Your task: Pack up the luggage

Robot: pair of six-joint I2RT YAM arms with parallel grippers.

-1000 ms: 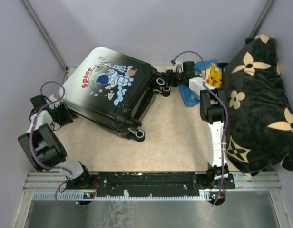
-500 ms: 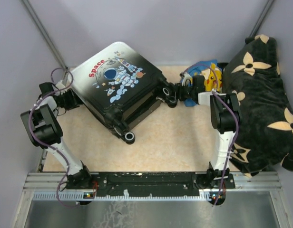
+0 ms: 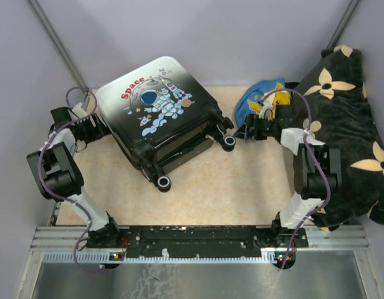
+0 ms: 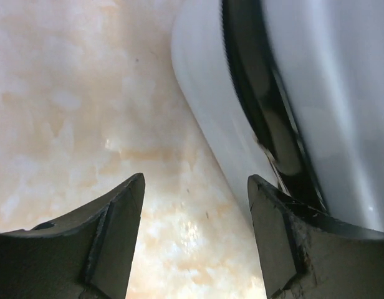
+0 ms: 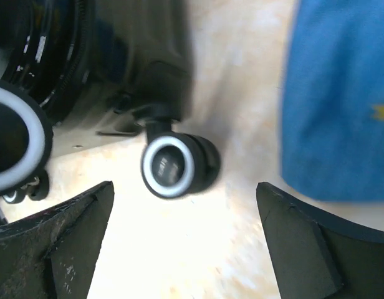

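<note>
**Luggage [image 3: 158,118] let go, lying shut**

The right gripper [image 5: 184,193] has its fingers spread and empty, now drawn back from the wheel [image 5: 173,165] it met a moment ago. The left gripper [image 4: 196,190] is spread wider than before, empty, beside the white shell. The luggage lies print up, back left on the table [image 3: 242,199].

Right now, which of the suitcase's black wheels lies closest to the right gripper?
The black, grey-rimmed wheel at the right corner of the white-to-black hard-shell suitcase, facing the right gripper; the others sit farther left.

The luggage [image 4: 341,75] and blue cloth [image 5: 341,99] are blurred and cropped in the wrist views.
</note>
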